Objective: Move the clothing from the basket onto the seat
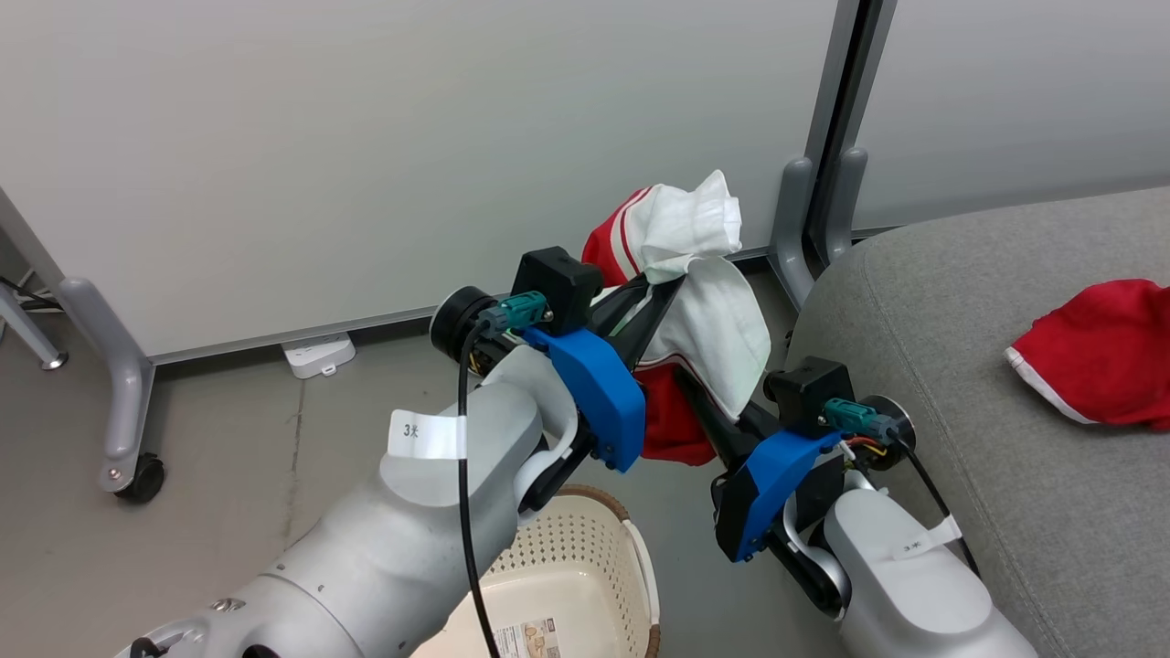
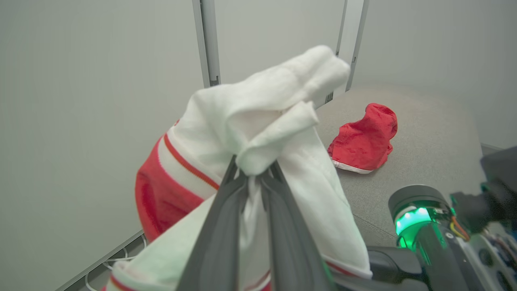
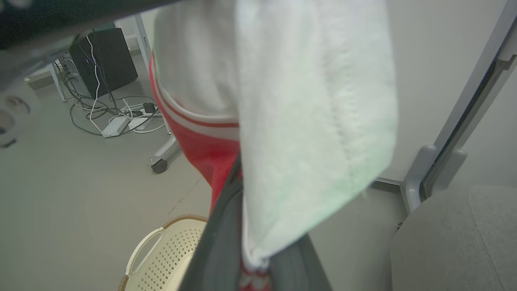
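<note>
White-and-red clothing (image 3: 307, 121) drapes over the gripper (image 3: 258, 258), seemingly pinched between its fingers; basket (image 3: 169, 250) below.

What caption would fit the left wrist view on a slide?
Left hand shut on a red-and-white garment, held up before the grey seat where another red garment lies.

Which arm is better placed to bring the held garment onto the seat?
Right, probably. The right fingers grip the garment, with that wrist beside the seat; the left fingers hold it farther from the seat, nearer the basket.
</note>
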### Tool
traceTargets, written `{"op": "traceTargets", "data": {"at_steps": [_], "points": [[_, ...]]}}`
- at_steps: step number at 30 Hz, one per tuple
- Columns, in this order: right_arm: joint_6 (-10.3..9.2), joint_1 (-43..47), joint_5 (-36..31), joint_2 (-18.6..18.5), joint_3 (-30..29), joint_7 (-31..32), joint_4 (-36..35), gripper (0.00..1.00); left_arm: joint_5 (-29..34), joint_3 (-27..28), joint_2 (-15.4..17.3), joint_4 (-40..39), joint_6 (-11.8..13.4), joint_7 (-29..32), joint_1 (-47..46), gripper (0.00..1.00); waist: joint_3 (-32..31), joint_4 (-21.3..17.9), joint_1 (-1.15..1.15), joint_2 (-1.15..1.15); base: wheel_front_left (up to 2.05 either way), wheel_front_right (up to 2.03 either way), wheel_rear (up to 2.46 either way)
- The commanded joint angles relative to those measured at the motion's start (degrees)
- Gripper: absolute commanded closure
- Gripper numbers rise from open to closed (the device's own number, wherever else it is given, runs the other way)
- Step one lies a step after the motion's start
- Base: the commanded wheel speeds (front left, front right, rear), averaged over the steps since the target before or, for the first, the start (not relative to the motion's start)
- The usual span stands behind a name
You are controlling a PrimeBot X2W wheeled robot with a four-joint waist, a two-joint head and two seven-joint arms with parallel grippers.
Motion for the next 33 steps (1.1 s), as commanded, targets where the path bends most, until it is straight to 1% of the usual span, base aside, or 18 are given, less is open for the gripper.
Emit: {"op": "traceTargets", "data": {"at_steps": [1, 20, 21, 22, 23, 25, 27, 30, 33], "points": [[0.01, -1.24, 0.14, -0.32, 0.17, -0.33, 0.47, 1.00, 0.17, -0.02, -0.03, 0.17, -0.13, -0.37, -0.76, 1.00, 0.02, -0.09, 0.00, 0.00, 0.00, 0.00, 0.00], [0.01, -3.22, 1.46, 0.05, 2.05, -3.08, 4.61, 1.00, -0.29, -0.48, -0.02, 0.79, 0.01, -0.57, -0.82, 1.00, 0.00, -0.48, 0.00, 0.00, 0.00, 0.00, 0.00], [0.01, -3.29, 1.49, 0.05, 2.09, -3.13, 4.71, 1.00, 0.07, -0.21, -0.02, 0.67, 0.44, -0.57, -0.96, 0.56, 0.03, -0.46, 0.00, 0.00, 0.00, 0.00, 0.00], [0.01, -3.29, 1.52, 0.06, 2.12, -3.27, 4.79, 1.00, 0.36, 0.07, -0.02, 0.54, 0.71, -0.58, -0.95, 0.03, 0.05, -0.45, 0.00, 0.00, 0.00, 0.00, 0.00], [0.01, -3.30, 1.60, 0.07, 2.16, -3.42, 4.88, 1.00, 0.59, 0.39, -0.03, 0.48, 1.03, -0.56, -0.84, 0.00, 0.09, -0.44, 0.00, 0.00, 0.00, 0.00, 0.00], [0.01, -3.46, 1.66, 0.10, 2.22, -3.59, 4.94, 1.00, 1.55, 1.69, -0.03, -0.14, 1.42, -0.52, -0.49, 0.00, 0.15, -0.48, 0.00, 0.00, 0.00, 0.00, 0.00], [0.01, -3.73, 1.69, 0.14, 2.13, -3.81, 4.79, 1.00, 3.26, 4.28, 0.47, -1.65, 2.01, -0.51, 0.96, 0.00, 0.27, -0.56, 0.00, 0.00, 0.00, 0.00, 0.00], [0.01, -3.84, 1.56, 0.12, 1.84, -4.14, 4.39, 1.00, 7.12, 8.70, 2.74, -5.25, 2.62, -0.46, 4.90, 0.00, 0.58, -0.67, 0.00, 0.00, 0.00, 0.00, 0.00], [0.01, -3.55, 1.38, -0.13, 1.53, -4.50, 3.84, 1.00, 11.81, 14.11, 5.07, -10.69, 3.37, -0.48, 10.53, 0.00, 0.90, -0.78, 0.00, 0.00, 0.00, 0.00, 0.00]]}}
